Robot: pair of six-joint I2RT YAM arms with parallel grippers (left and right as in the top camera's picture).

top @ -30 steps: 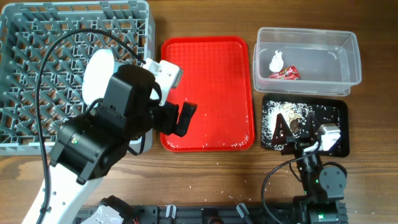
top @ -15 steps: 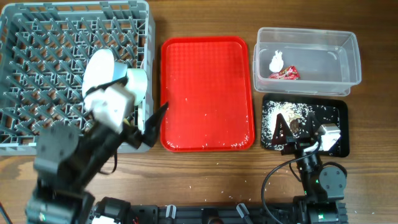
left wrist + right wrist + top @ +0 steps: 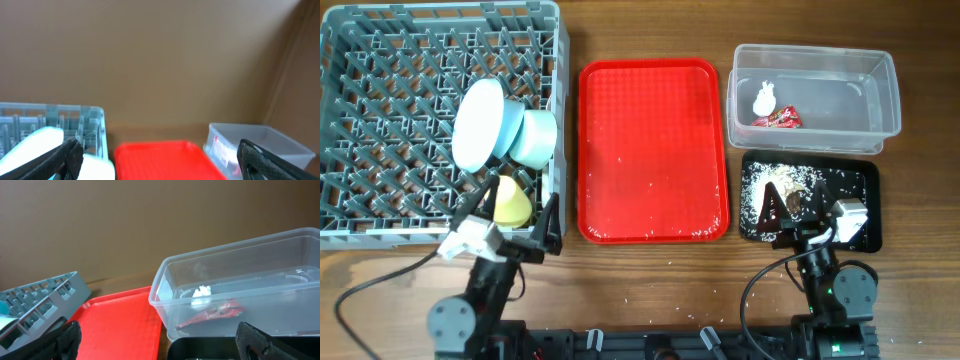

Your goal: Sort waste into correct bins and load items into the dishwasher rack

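Note:
The grey dishwasher rack [image 3: 380, 110] holds the round plate [image 3: 477, 123] on edge, the pale blue bowl [image 3: 533, 138] beside it, and the yellow cup [image 3: 512, 203] near its front right corner. The clear tub [image 3: 865, 70] holds the white tissue [image 3: 764, 97] and the red wrapper [image 3: 777, 119]. The black tray [image 3: 860, 180] holds rice scraps [image 3: 788, 180]. My left gripper [image 3: 512, 228] is open and empty at the table's front, just before the rack. My right gripper [image 3: 792, 212] is open and empty over the black tray's front. The green bowl, fork and spoon are not in view.
The red serving tray [image 3: 653, 150] lies between the rack and the bins, with a few rice grains on it. The wood in front of it is clear. The right wrist view shows the tub [image 3: 280, 275] and the wrapper [image 3: 212, 314] in it.
My left arm has pulled back from over the rack and red tray to the table's front edge, uncovering the yellow cup in the rack. The right arm has not moved.

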